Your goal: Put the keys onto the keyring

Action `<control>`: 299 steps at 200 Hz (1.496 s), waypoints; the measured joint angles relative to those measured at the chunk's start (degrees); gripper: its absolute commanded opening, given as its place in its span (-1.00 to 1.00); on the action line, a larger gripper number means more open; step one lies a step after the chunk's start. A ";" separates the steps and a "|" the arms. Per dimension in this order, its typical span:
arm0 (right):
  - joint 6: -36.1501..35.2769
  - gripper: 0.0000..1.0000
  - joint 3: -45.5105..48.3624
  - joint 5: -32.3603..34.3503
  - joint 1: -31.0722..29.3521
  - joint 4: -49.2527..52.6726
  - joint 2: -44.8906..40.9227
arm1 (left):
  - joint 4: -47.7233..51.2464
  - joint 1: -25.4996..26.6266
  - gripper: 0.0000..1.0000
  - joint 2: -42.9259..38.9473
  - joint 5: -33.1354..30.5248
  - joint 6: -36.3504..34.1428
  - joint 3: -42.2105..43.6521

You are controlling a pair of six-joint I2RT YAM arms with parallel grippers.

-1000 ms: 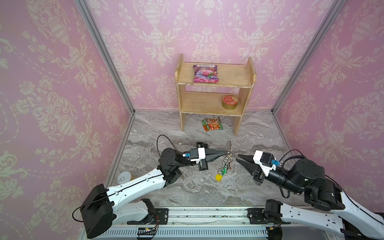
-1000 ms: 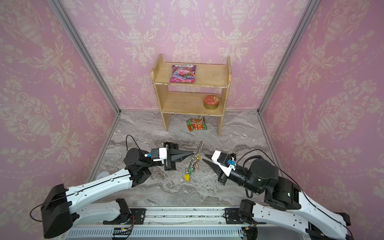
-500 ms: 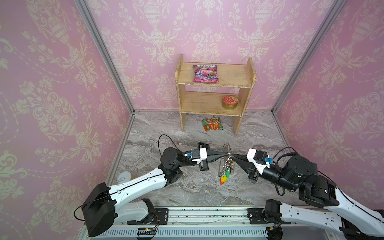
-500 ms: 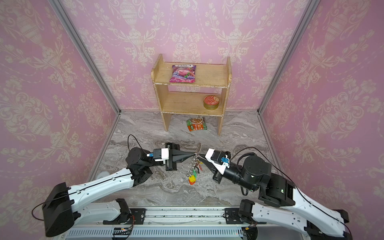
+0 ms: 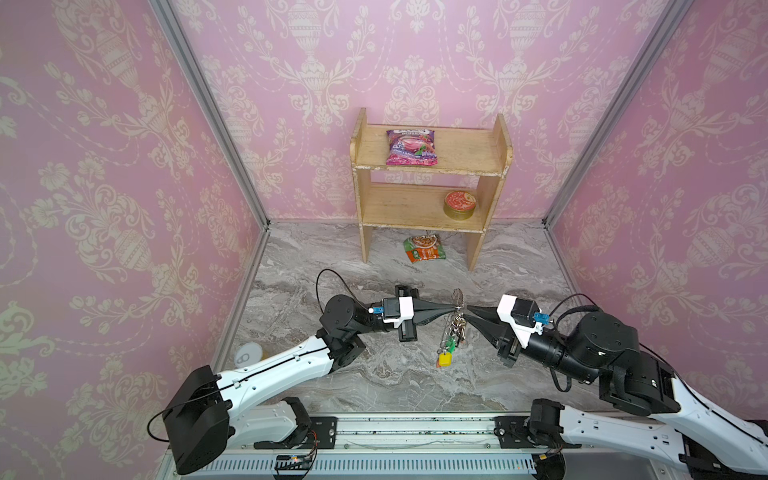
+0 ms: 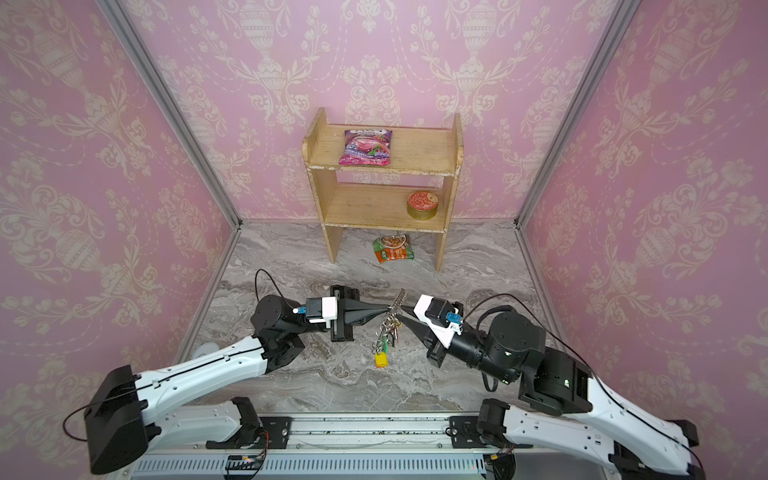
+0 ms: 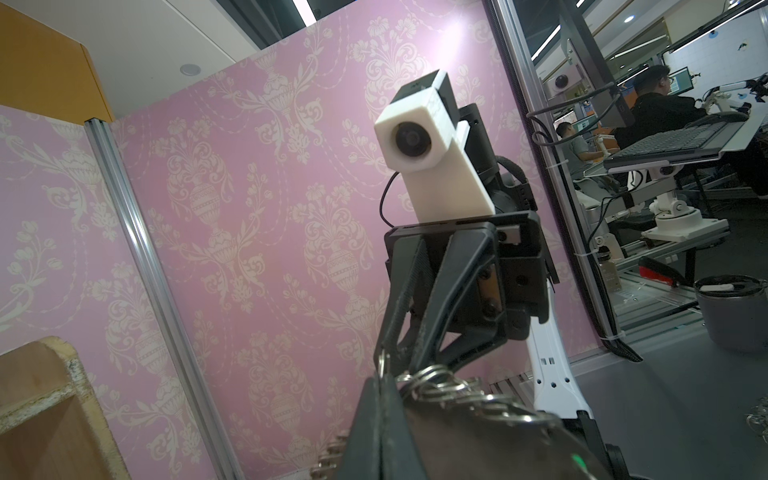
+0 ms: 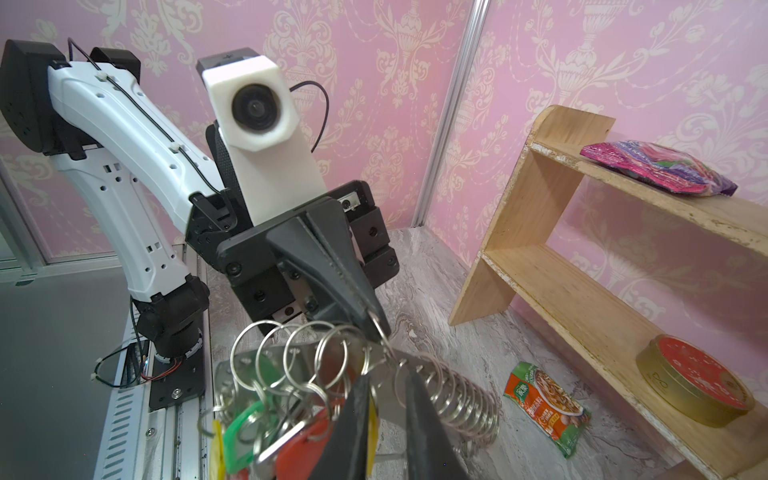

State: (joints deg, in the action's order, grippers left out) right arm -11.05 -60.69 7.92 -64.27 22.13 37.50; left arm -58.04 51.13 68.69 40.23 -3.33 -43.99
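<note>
The keyring [image 5: 458, 297] [image 6: 399, 299] hangs above the marble floor in both top views, a grey band edged with silver loops [image 8: 453, 395]. My left gripper [image 5: 456, 308] [image 7: 381, 374] is shut on a loop at the band's edge and holds it up. The keys [image 5: 453, 328] dangle below with a green tag [image 8: 245, 419], a red tag [image 8: 303, 440] and a yellow tag [image 5: 444, 359]. My right gripper [image 5: 466, 312] [image 8: 386, 374] meets the ring from the opposite side, its fingers [image 8: 419, 415] slightly apart, straddling the band and one loop.
A wooden shelf [image 5: 428, 166] stands at the back with a pink packet [image 5: 411, 147] on top and a round tin [image 5: 460, 204] below. A green-orange packet [image 5: 424, 248] lies on the floor under it. A white disc [image 5: 248, 356] sits by the left wall.
My right gripper has moved left from a gap away until its tips reach the keyring. The hanging keys swung slightly right. The left gripper kept its hold.
</note>
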 measured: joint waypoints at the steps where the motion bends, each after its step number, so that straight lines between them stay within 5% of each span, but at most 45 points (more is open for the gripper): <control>1: 0.02 -0.62 0.00 0.00 0.00 0.00 -0.02 | 0.00 0.00 -1.00 0.00 0.00 0.00 0.00; 299: 4.79 -0.62 -0.98 -3.10 0.00 -1.73 1.86 | 3.93 0.00 -1.00 -2.25 0.00 -3.28 0.00</control>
State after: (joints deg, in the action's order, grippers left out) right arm -6.26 -61.67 4.82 -64.27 20.40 39.35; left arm -54.11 51.13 66.43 40.23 -6.61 -43.99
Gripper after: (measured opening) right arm 0.193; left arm 0.044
